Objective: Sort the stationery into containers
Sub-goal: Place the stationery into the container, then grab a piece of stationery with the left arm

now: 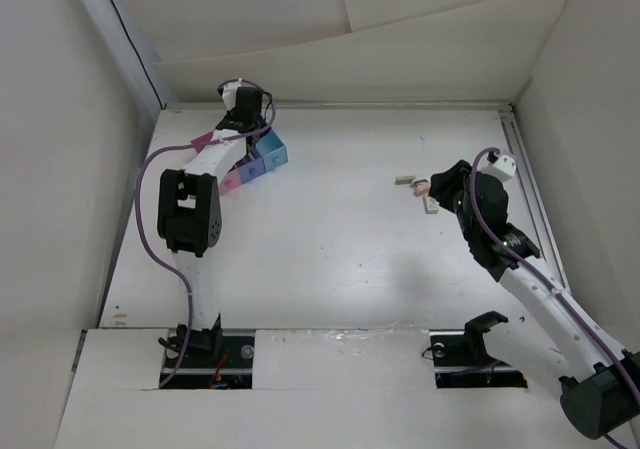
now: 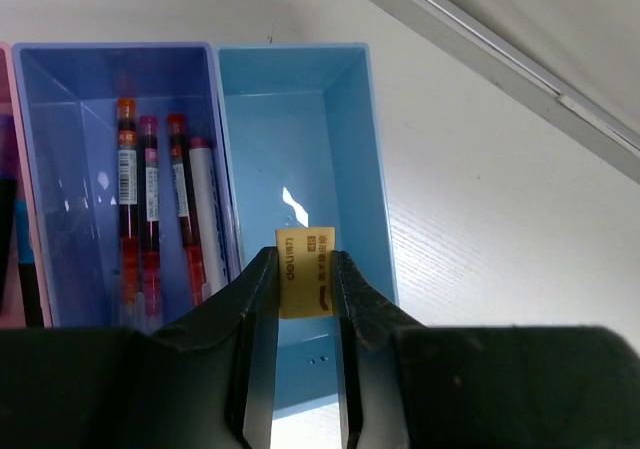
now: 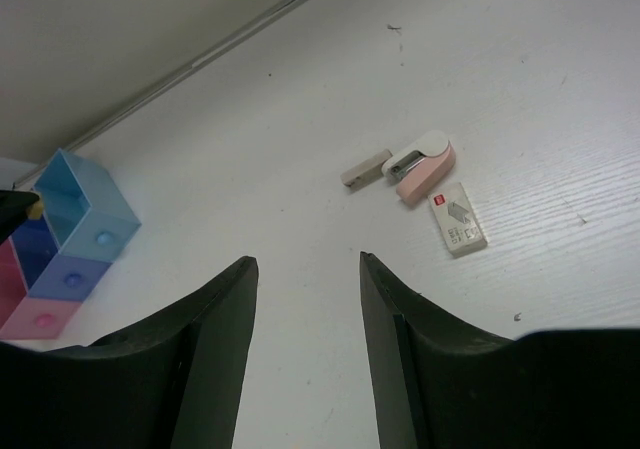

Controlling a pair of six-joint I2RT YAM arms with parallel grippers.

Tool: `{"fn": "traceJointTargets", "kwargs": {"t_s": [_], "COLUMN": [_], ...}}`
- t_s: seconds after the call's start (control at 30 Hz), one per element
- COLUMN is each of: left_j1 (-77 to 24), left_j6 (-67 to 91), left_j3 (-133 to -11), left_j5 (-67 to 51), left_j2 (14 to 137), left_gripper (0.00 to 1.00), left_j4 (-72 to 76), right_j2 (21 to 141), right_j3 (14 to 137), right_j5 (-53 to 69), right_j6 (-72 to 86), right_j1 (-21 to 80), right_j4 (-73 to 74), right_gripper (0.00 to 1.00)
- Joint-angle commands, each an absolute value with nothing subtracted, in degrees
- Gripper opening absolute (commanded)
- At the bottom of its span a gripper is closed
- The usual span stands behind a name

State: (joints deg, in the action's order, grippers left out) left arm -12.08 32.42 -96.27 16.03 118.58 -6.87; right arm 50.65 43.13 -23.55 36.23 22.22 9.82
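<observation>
White panels are walling in a white tabletop (image 1: 330,279). The overhead view is showing the left arm (image 1: 187,217) leaning over the far left corner, where the three joined containers (image 1: 262,159) are sitting in a row, and the right arm (image 1: 490,219) leaning over the right side. From above, the left jaws are hiding behind their wrist, so only the left wrist camera is telling their state: they are clenching a small yellowish eraser (image 2: 308,281) with printed lettering, holding it over the near part of the light blue box (image 2: 300,129). That camera is also revealing what the overhead picture is rendering too small to read: several red-pink pens (image 2: 150,209) are lying side by side in the purple-blue box (image 2: 60,159), just left of the light blue one, and a sliver of the pink box (image 2: 4,169) is showing at the left edge. The right wrist camera is showing the right jaws spread apart, gripping nothing, hanging over the tabletop. Beyond them three loose pieces are lying close together: a small beige eraser (image 3: 365,167), a pink and white item (image 3: 422,164) just beside it, and a white eraser (image 3: 459,219) with a red mark, slightly nearer. Overhead, these are appearing only as tiny pale shapes by the right arm's tip, well apart from the containers.
</observation>
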Motion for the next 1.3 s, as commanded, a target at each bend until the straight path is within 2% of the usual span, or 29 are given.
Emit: {"fn": "traceJointTargets", "kwargs": {"t_s": [0.0, 0.07, 0.1, 0.23, 0.47, 0.6, 0.67, 0.7, 0.8, 0.87, 1.0, 1.07, 1.13, 1.17, 1.2, 1.27], "left_j1": [-11.7, -11.7, -11.7, -11.7, -15.2, -19.0, -23.6, -25.6, -34.0, -37.8, -44.9, -45.5, -46.1, -46.1, -46.1, -46.1], "left_j6": [31.1, 31.1, 31.1, 30.6, 28.7, 27.1, 25.1, 24.1, 20.1, 18.3, 15.2, 13.3, 12.1, 12.1, 10.9, 9.5], "left_j3": [-99.8, -99.8, -99.1, -98.5, -98.5, -98.0, -98.0, -98.0, -98.6, -99.7, -106.3, -109.8, -112.9, -113.6, -114.4, -115.3], "left_j5": [15.7, 16.3, 16.3, 16.3, 18.2, 18.2, 17.6, 17.6, 18.1, 17.0, 14.2, 12.8, 8.8, 7.7, 6.1, 5.1], "left_j2": [118.6, 118.6, 118.6, 117.2, 115.6, 114.3, 114.3, 114.3, 116.9, 119.5, 127.0, 129.9, 132.5, 133.1, 133.8, 134.6], "left_gripper": [0.11, 0.2, 0.3, 0.38, 0.38, 0.24, 0.19, 0.17, 0.15, 0.15, 0.18, 0.22, 0.29, 0.33, 0.43, 0.5], "left_j4": [-6.9, -7.6, -7.0, -6.4, -5.9, -3.7, -3.1, -2.2, 0.1, 1.8, 1.6, -0.3, -0.9, -1.4, -1.4, -2.6], "right_j2": [50.4, 50.4, 50.4, 51.0, 51.0, 49.8, 49.0, 47.9, 47.3, 46.8, 47.9, 47.9, 47.9, 47.9, 48.4, 48.4], "right_j3": [44.8, 44.8, 44.8, 44.8, 44.8, 44.8, 44.3, 44.3, 43.7, 43.7, 43.7, 43.7, 43.7, 43.7, 43.7, 43.7], "right_j5": [-23.4, -23.4, -23.4, -23.4, -23.9, -25.3, -26.7, -26.7, -28.6, -29.4, -29.9, -29.9, -29.4, -29.4, -29.4, -28.8], "right_j6": [35.6, 35.6, 35.6, 35.6, 35.6, 35.6, 36.2, 36.2, 36.7, 36.7, 36.7, 36.7, 36.7, 36.7, 36.7, 36.7], "right_j1": [22.7, 22.7, 22.7, 22.7, 22.7, 22.7, 22.7, 22.7, 22.7, 22.7, 22.7, 22.7, 22.7, 22.7, 22.7, 22.7], "right_j4": [7.2, 7.2, 7.2, 7.2, 7.2, 7.2, 7.2, 7.2, 7.2, 7.7, 7.7, 7.7, 7.7, 7.7, 7.7, 7.7], "right_gripper": [0.51, 0.51, 0.52, 0.54, 0.54, 0.52, 0.45, 0.3, 0.08, 0.04, 0.04, 0.07, 0.1, 0.15, 0.2, 0.24]}}
